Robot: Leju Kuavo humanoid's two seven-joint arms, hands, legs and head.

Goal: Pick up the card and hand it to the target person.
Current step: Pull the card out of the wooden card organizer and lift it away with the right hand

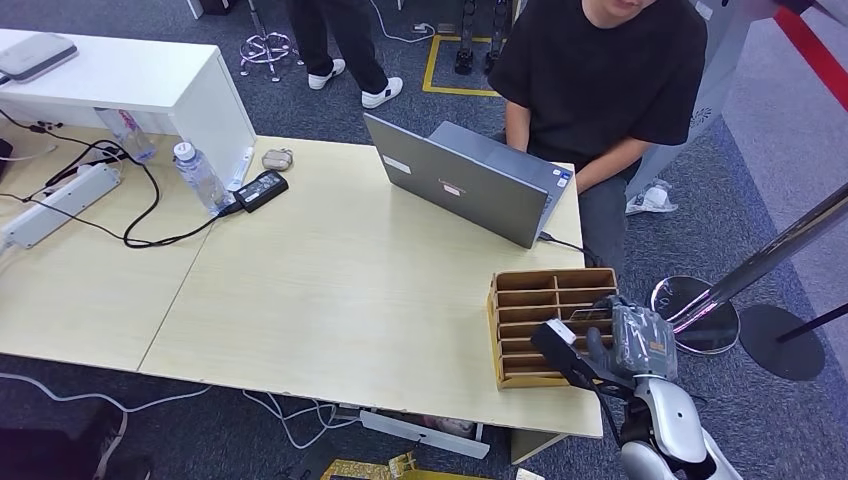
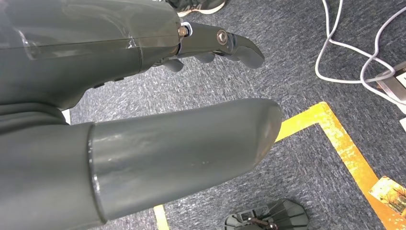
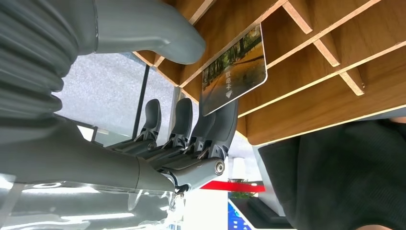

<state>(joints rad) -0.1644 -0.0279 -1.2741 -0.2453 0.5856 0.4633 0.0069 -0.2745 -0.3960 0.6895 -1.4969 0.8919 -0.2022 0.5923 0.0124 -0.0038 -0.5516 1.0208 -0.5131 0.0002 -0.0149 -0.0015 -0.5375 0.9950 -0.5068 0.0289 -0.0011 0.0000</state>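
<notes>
A card [image 3: 233,72] printed with a tree-lined path sticks out of a slot in the wooden card rack [image 3: 311,96]. My right hand [image 3: 158,158] reaches in around it, with the thumb on one side and the dark fingers [image 3: 218,127] on the other. One fingertip touches the card's edge, and the printed face is uncovered. From the head camera, the right hand [image 1: 625,345] hovers over the rack [image 1: 520,325] at the table's near right corner. The target person [image 1: 600,80], in a black shirt, sits behind the table. My left hand [image 2: 119,62] hangs over the carpet, fingers together and holding nothing.
An open grey laptop [image 1: 455,180] stands between the rack and the person. A water bottle [image 1: 200,175], a power adapter [image 1: 262,188] and a power strip [image 1: 60,205] with cables lie at the left. A chrome stanchion base [image 1: 695,310] stands right of the table.
</notes>
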